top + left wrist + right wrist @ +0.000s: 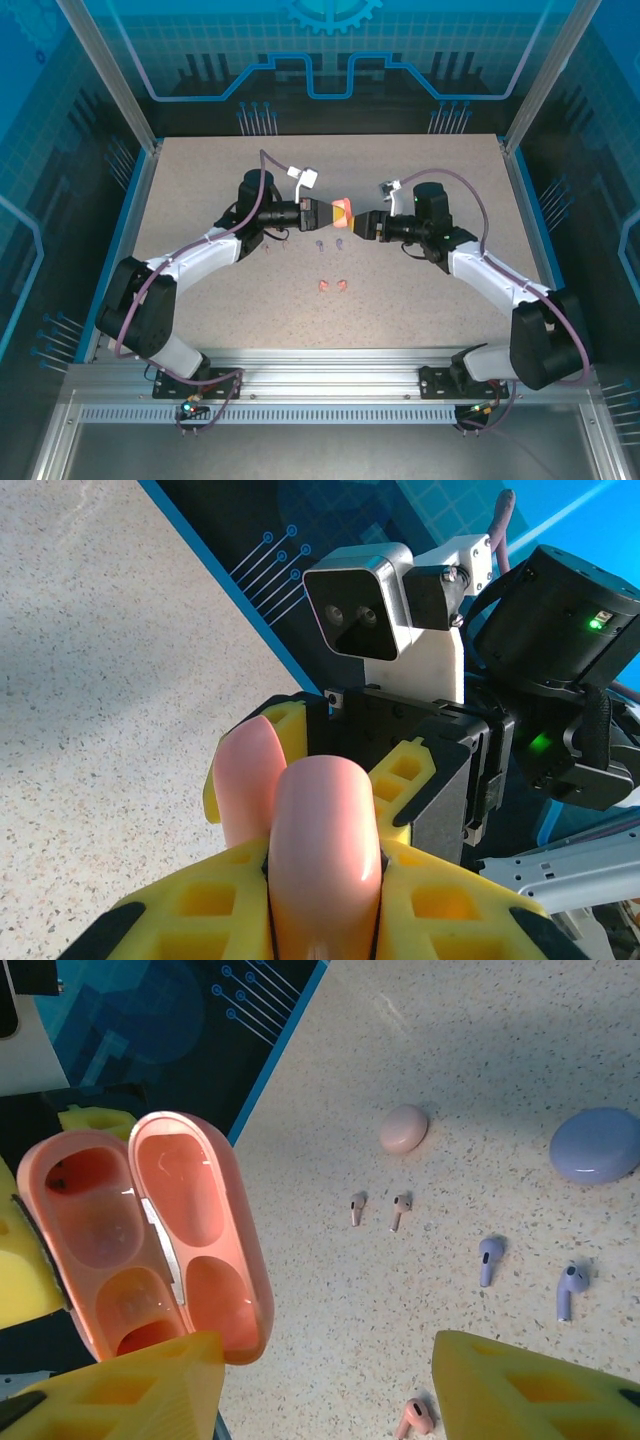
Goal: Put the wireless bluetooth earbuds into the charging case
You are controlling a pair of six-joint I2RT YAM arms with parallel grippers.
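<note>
A coral charging case (150, 1230) hangs above the table with its lid swung open and both wells showing. My left gripper (325, 890) is shut on the case body (325, 850), and the lid (250, 770) stands beside it. My right gripper (325, 1390) is open, its left finger (120, 1390) at the lid's lower edge and its right finger (530, 1390) well apart. Both grippers meet over mid-table (335, 213) (362, 224). On the table lie a pale pink earbud pair (357, 1207), a purple pair (489, 1257) and a coral pair (415, 1416).
A shut pale pink case (404, 1128) and a shut purple case (595, 1145) rest on the speckled table beyond the buds. A blue rim (140, 200) borders the table. The right wrist camera (365, 600) sits close in front of the left gripper.
</note>
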